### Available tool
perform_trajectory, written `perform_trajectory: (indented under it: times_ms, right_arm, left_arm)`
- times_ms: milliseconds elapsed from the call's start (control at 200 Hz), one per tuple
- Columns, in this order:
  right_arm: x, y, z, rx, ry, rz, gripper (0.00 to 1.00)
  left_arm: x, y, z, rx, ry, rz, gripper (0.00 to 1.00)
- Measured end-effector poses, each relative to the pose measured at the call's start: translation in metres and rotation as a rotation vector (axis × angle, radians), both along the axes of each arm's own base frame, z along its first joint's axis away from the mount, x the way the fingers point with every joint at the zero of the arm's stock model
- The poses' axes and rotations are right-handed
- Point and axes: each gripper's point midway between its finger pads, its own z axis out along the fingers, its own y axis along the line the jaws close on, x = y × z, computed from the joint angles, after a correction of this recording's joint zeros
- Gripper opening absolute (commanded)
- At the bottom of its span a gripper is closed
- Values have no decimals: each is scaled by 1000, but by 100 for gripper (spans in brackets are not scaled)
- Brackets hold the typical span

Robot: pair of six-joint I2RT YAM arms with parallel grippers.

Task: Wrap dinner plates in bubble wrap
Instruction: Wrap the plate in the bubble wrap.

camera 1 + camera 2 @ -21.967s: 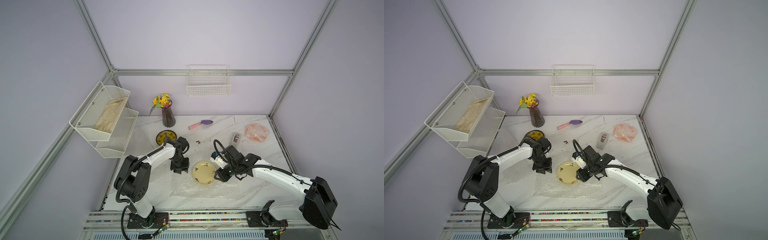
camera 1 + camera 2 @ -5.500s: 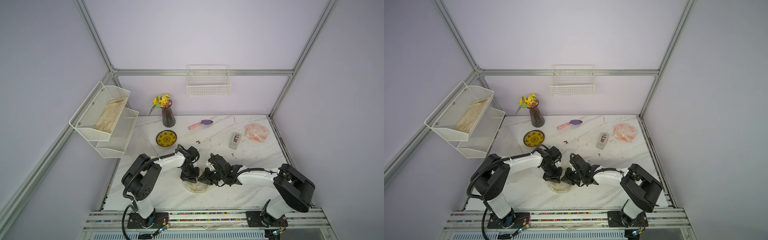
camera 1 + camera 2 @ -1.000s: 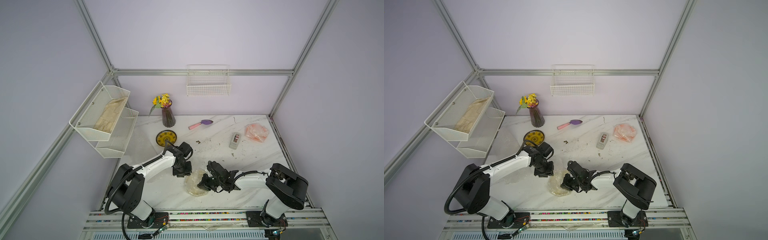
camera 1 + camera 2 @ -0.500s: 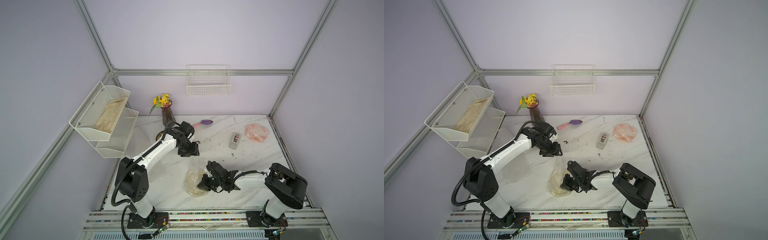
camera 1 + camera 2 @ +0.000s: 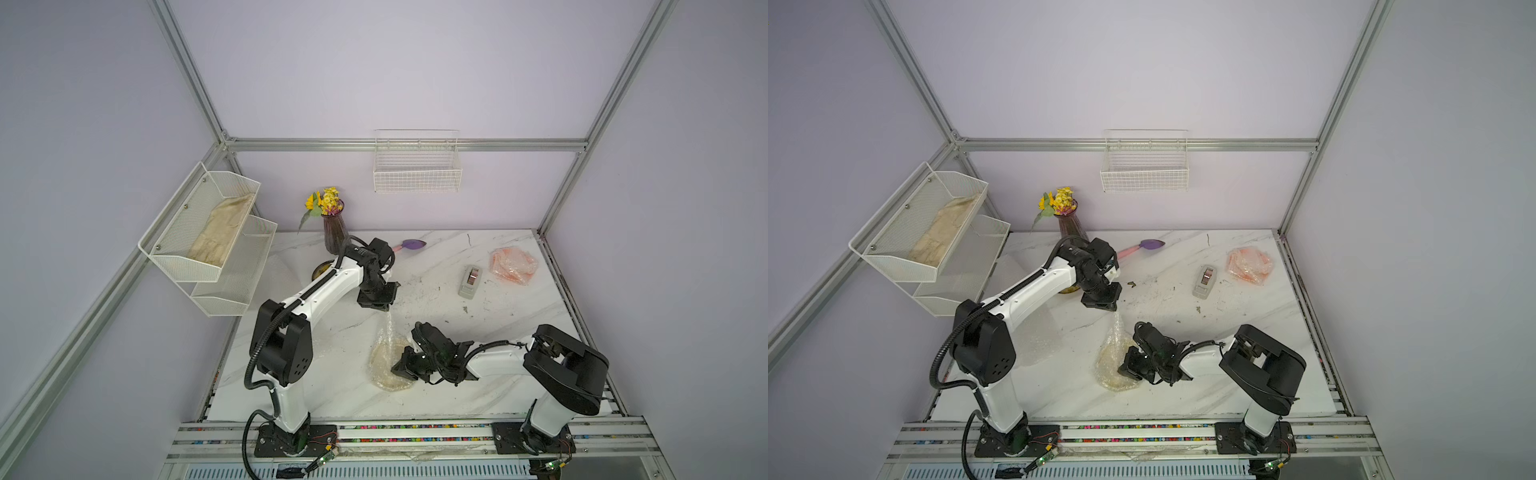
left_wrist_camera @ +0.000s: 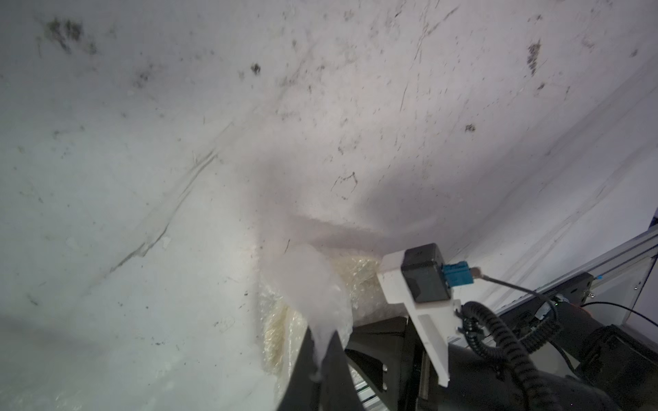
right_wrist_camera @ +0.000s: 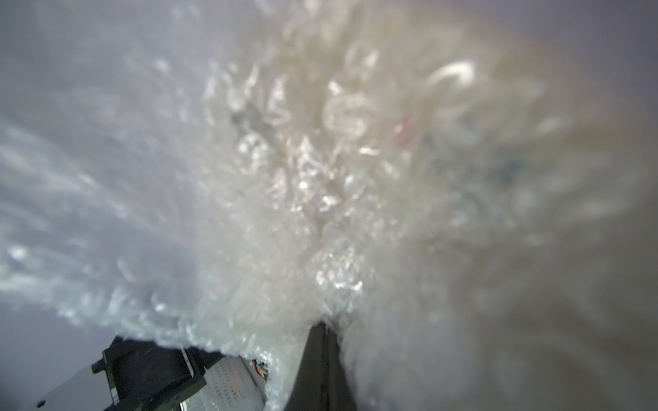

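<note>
Whitish, crinkly bubble wrap (image 5: 384, 374) lies bunched over the cream plate (image 5: 1109, 365) near the front middle of the surface (image 5: 478, 332). The plate is only a yellowish blur through the plastic.

My left fingers (image 5: 386, 309) are clenched on a twisted tail of that wrap, which runs taut from the bundle's far edge up to them, clear of the marble. My right fingers (image 5: 400, 366) are pinched shut on the wrap at the bundle's right edge, held low. In the right wrist view the plastic fills nearly everything ahead of them.

Open marble lies between the bundle and the front rail (image 5: 415, 432), and more between the bundle and the back wall. A second sheet (image 5: 1038, 345) lies flat to the bundle's left, near my left arm's base.

The tape dispenser (image 5: 469, 281) and the orange plate (image 5: 512, 266) — itself under wrap — sit well apart from the bundle, towards the back right, the plate close to the right edge. The yellow plate (image 5: 322, 270) is half hidden behind my left arm, just beside the vase (image 5: 334, 235).
</note>
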Motion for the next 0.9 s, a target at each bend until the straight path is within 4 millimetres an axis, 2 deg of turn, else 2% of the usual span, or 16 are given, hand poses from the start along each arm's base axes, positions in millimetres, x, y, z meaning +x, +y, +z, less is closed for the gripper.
perform_trajectory:
  times_ms: [100, 275, 325, 450, 555, 645, 750, 900]
  right_arm:
    - [17, 4, 1, 11, -28, -56, 0]
    - [30, 5, -2, 35, -48, -130, 0]
    - [31, 4, -2, 49, -51, -144, 0]
    - [32, 1, -2, 75, -58, -171, 0]
    - [33, 0, -2, 85, -61, -180, 0]
    - [33, 0, -2, 88, -60, -183, 0]
    - [33, 0, -2, 89, -57, -184, 0]
    - [33, -3, -2, 68, -59, -186, 0]
  left_arm:
    - [9, -7, -5, -9, 5, -9, 0]
    - [0, -9, 7, -40, -11, 12, 0]
    - [-13, -8, 12, -61, -14, 22, 0]
    - [-68, -9, 11, -140, 32, 54, 0]
    - [-113, -12, -17, -177, 119, 80, 0]
    - [-136, -14, -53, -183, 199, 114, 0]
    - [-149, -9, -86, -180, 249, 156, 0]
    - [-152, -11, -107, -194, 265, 168, 0]
